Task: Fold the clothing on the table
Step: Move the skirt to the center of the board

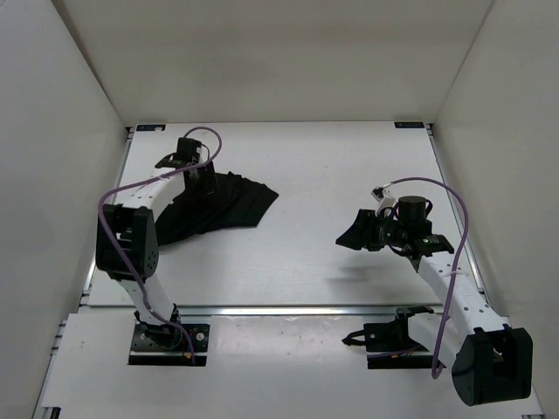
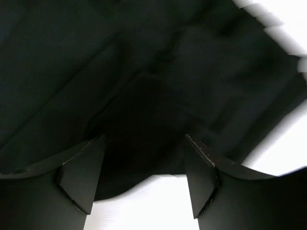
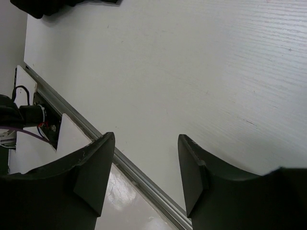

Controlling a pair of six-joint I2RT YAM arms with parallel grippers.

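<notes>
Top external view: the clothing (image 1: pixel 234 202) is seen spread in a rumpled, fanned heap on the counter (image 1: pixel 314 157), directly beneath the left fingers (image 1: pixel 203 179), with pleated ridges running out from under them toward the right fingers (image 1: pixel 354 234), which are held well apart from it over bare counter. The left fingers are angled down onto the garment's top; actual contact cannot be told from this view. Left wrist view: both left fingers (image 2: pixel 79 177) are spread wide, and black fabric (image 2: pixel 144 72) fills nearly everything ahead of and between them; nothing is pinched. A strip of white counter (image 2: pixel 144 206) shows in the gap just near the finger bases, and more beyond the cloth edge off the right finger. Right wrist view: the right fingers (image 3: pixel 93 172) are parted moderately with nothing held; only white counter (image 3: pixel 201 72) is seen between and ahead of them. A metal rail (image 3: pixel 139 175) crosses diagonally just below the gap. A dark shape (image 3: pixel 62 4) is noted far ahead of the left finger at the frame edge; what it is cannot be told.
</notes>
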